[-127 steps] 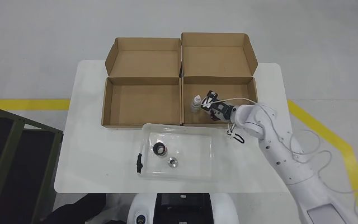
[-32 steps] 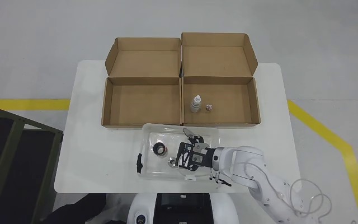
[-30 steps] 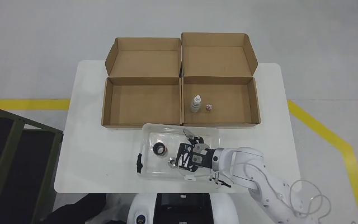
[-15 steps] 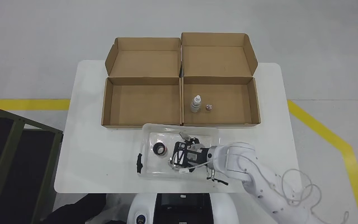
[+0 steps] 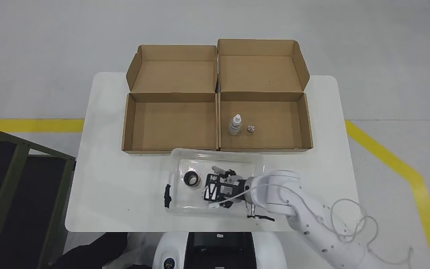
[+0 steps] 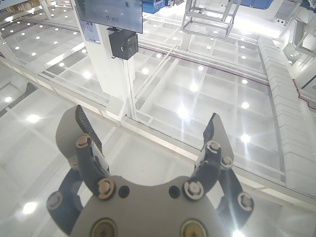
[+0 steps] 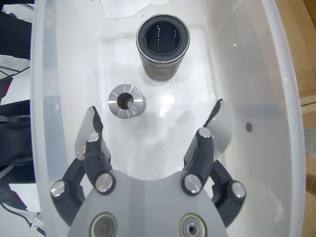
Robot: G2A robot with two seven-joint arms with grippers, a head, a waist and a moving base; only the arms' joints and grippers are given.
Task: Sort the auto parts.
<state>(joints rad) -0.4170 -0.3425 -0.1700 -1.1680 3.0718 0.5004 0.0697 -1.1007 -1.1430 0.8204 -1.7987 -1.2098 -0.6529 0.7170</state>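
A clear plastic bin [image 5: 180,161] sits at the table's front. In it stand a dark cylindrical bearing [image 5: 192,179] [image 7: 163,50] and a small silver bushing [image 7: 126,101]. My right gripper [image 5: 213,191] [image 7: 158,114] is inside the bin, open, with the silver bushing just ahead of one finger and the bearing farther on. Nothing is between its fingers. The right cardboard box [image 5: 293,134] holds a small white bottle [image 5: 235,124] and a tiny part [image 5: 250,128]. My left gripper [image 6: 148,122] is open with nothing in it, against the ceiling.
The left cardboard box [image 5: 171,124] has nothing in it. Both boxes have lids standing open at the back. A black piece [image 5: 166,196] sits at the bin's left rim. The bin's walls [image 7: 279,75] close in on both sides of the right gripper.
The right gripper left the tiny part in the right box, came down into the bin, and over the last second slid left toward the silver bushing.
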